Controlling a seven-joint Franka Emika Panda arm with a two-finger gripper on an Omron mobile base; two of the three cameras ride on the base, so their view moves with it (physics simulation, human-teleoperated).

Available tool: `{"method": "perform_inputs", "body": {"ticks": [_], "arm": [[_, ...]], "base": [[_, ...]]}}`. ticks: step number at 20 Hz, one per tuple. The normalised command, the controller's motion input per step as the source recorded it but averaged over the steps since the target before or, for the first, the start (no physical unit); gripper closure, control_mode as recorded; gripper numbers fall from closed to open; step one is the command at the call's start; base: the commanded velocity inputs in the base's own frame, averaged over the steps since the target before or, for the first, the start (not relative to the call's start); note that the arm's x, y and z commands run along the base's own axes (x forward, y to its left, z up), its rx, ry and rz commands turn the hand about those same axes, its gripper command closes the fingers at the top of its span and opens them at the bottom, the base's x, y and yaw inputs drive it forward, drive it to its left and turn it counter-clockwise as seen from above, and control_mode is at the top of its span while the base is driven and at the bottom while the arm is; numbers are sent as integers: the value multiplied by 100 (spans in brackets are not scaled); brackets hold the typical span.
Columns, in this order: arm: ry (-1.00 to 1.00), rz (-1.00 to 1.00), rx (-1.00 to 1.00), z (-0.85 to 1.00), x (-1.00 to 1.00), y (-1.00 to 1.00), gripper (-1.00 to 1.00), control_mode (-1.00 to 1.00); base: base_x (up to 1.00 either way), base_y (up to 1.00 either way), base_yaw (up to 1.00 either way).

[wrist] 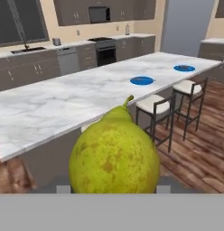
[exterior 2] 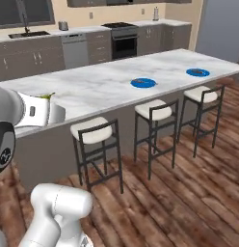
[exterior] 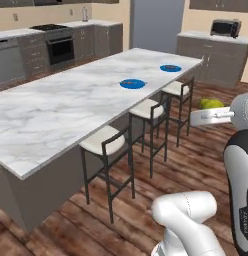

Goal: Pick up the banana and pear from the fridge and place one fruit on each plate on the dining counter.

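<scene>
My gripper is shut on the pear, a yellow-green speckled fruit held stem up and low in the hand view. From the left base view the pear peeks out just past the gripper, off the stool side of the dining counter. Two blue plates lie on the marble top towards its far end, well ahead of the pear. In the right base view only the pear's stem end shows over the gripper. A plain grey panel stands beyond the counter. The banana is out of view.
Three cushioned stools line the near side of the counter over a wooden floor. Wall cabinets with an oven run along the back, and a toaster oven sits on the right counter.
</scene>
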Motion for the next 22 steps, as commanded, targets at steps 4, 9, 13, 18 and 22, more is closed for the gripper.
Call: {"method": "perform_inputs", "body": {"ticks": [4, 9, 13, 18, 22], "arm": [[0, 0, 0, 0, 0, 0, 100, 100], [0, 0, 0, 0, 0, 0, 100, 100], [0, 0, 0, 0, 0, 0, 100, 100], [0, 0, 0, 0, 0, 0, 100, 100], [0, 0, 0, 0, 0, 0, 100, 100]], "base": [[47, -100, 46], [19, -100, 41], [11, -100, 46], [13, -100, 42], [19, -100, 28]]}}
